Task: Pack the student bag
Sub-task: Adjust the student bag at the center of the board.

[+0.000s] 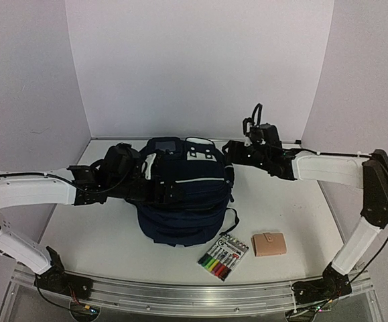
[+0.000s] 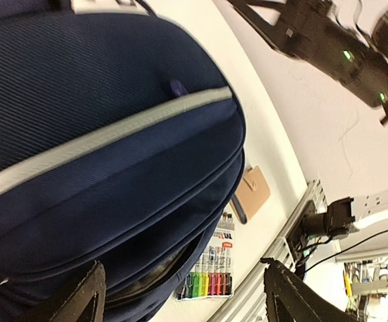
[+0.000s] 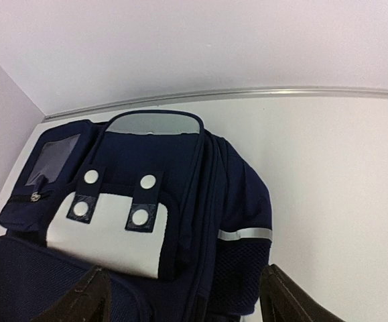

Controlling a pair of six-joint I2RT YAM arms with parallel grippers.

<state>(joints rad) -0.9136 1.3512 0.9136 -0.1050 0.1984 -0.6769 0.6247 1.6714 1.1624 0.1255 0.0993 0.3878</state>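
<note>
The student bag point(image 1: 183, 198) is a navy-blue backpack lying in the middle of the table, with its light grey front patches point(image 1: 195, 149) at the far end. My left gripper point(image 1: 155, 190) is over the middle of the bag. In the left wrist view it point(image 2: 183, 302) is open above the bag's zipped edge point(image 2: 113, 201), and neither finger touches fabric. My right gripper point(image 1: 228, 153) hovers by the bag's far right corner. In the right wrist view it point(image 3: 187, 302) is open over the bag's side point(image 3: 240, 201) with its reflective stripe point(image 3: 245, 234), holding nothing.
A clear pack of coloured markers point(image 1: 224, 256) lies in front of the bag at the right, also in the left wrist view as the marker pack point(image 2: 207, 275). A tan wallet point(image 1: 269, 243) sits right of it. The metal rail point(image 1: 194, 292) runs along the near edge.
</note>
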